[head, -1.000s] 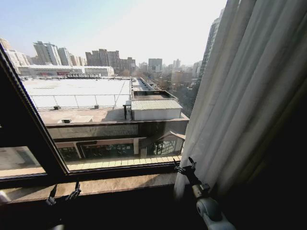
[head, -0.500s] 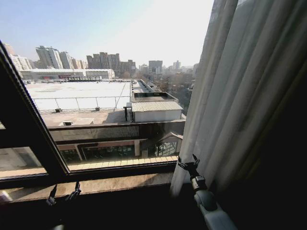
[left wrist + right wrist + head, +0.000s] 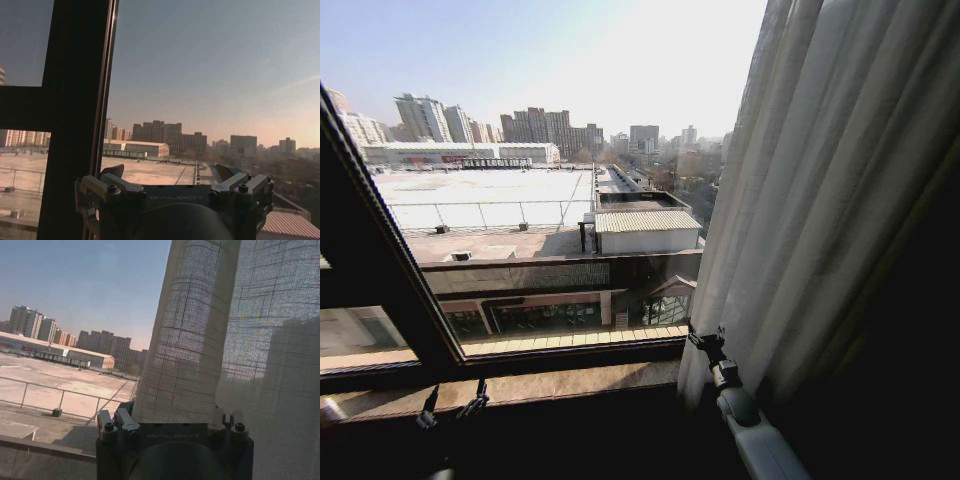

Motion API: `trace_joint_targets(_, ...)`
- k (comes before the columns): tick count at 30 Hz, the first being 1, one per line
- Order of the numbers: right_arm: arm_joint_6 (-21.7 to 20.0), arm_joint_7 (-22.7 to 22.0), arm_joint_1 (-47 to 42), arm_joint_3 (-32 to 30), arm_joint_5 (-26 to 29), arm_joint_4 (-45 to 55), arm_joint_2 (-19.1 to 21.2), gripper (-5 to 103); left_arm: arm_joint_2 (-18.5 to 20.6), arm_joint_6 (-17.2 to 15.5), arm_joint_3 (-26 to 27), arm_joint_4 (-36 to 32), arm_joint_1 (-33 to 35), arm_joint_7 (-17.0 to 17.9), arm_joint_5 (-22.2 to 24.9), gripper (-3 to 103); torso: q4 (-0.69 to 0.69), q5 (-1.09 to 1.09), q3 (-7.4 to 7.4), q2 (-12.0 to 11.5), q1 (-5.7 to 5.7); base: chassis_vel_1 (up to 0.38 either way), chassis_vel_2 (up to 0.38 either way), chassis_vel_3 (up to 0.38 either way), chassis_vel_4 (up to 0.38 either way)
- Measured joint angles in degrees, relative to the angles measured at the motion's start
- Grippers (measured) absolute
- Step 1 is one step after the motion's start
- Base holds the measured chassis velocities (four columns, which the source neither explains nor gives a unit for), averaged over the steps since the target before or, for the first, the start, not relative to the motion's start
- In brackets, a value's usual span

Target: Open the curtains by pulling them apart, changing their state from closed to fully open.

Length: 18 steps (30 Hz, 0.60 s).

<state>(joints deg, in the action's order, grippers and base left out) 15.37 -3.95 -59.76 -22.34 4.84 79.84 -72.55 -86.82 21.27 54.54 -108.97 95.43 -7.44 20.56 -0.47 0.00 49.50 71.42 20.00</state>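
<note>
The sheer white pleated curtains (image 3: 820, 200) hang bunched on the right side of the window, and the glass to their left is uncovered. My right gripper (image 3: 708, 338) is at the curtain's left edge, low down just above the sill. In the right wrist view a rounded fold of the curtain (image 3: 192, 340) stands directly in front of that gripper. My left gripper (image 3: 450, 402) hangs low at the left by the sill, open and empty, and in the left wrist view the same gripper (image 3: 170, 175) faces the pane.
A thick black window frame (image 3: 380, 260) slants across the left, and its upright bar (image 3: 75, 125) stands close to the left gripper. A stone sill (image 3: 570, 385) runs along the bottom of the window. Rooftops and city buildings lie beyond the glass.
The head camera shifted slightly. My right gripper has edged down and a little left along the curtain's edge. The left gripper has stayed put.
</note>
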Motion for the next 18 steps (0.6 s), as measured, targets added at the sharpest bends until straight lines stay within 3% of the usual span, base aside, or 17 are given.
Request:
trace_joint_targets(5,1.34,1.47,-0.32,0.0,2.36,0.11,-0.24,46,0.0,0.0,0.0,0.0,0.0,0.0,0.0,100,-0.01,0.01,0.0,0.01,0.0,0.0,0.0,0.0,0.0)
trace_joint_targets(7,1.49,1.72,-0.34,-0.02,2.77,0.12,-0.32,46,0.0,0.0,0.0,0.0,0.0,0.0,0.0,100,0.0,0.01,0.0,0.01,0.0,0.0,0.0,0.0,0.0)
trace_joint_targets(18,2.05,7.0,-1.16,-0.75,5.94,1.12,-0.63,4,0.0,0.0,0.0,0.0,0.0,0.0,0.0,100,0.0,0.0,0.0,0.01,0.0,0.0,0.0,0.0,0.0)
